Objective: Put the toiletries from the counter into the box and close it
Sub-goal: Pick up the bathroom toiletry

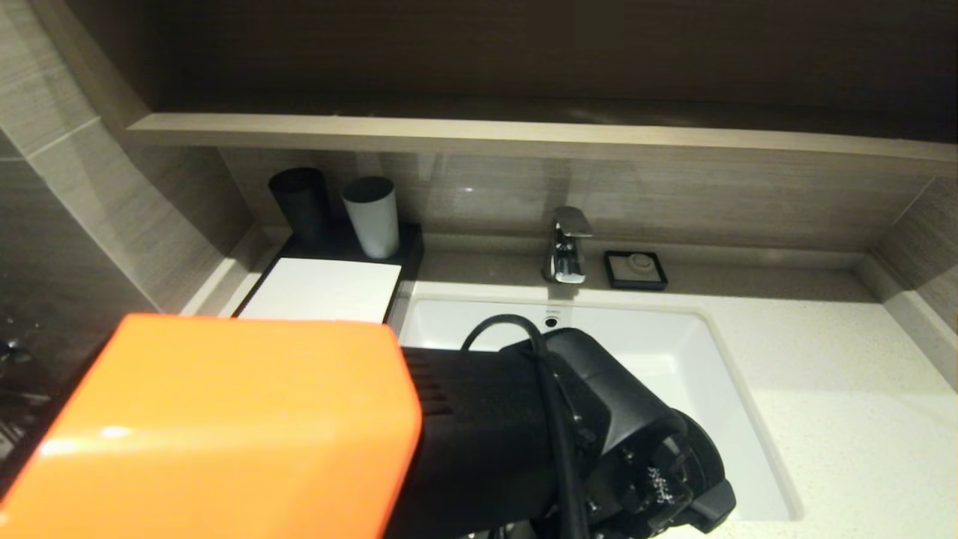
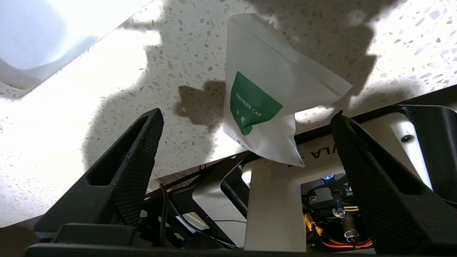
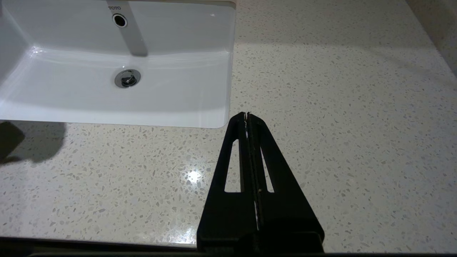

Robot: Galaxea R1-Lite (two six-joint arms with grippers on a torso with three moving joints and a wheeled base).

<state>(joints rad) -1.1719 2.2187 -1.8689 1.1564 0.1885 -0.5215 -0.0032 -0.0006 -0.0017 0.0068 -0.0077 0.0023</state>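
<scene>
A white packet (image 2: 264, 89) with a green "SHOWER CAP" label lies on the speckled counter (image 2: 107, 107), one corner hanging over its front edge. My left gripper (image 2: 247, 114) is open and empty. Its fingers (image 2: 135, 160) stand wide on either side of the packet, just short of it. In the head view my orange and black left arm (image 1: 224, 419) hides that gripper and the packet. The black box (image 1: 322, 288) with its white top panel sits at the back left, its front hidden. My right gripper (image 3: 246, 116) is shut and empty above the counter (image 3: 321, 107).
A black cup (image 1: 299, 198) and a grey cup (image 1: 372, 215) stand behind the box's panel. A faucet (image 1: 566, 247) and a small black soap dish (image 1: 635, 269) sit behind the white sink (image 1: 464, 322). The sink's front corner (image 3: 214, 117) is near my right gripper.
</scene>
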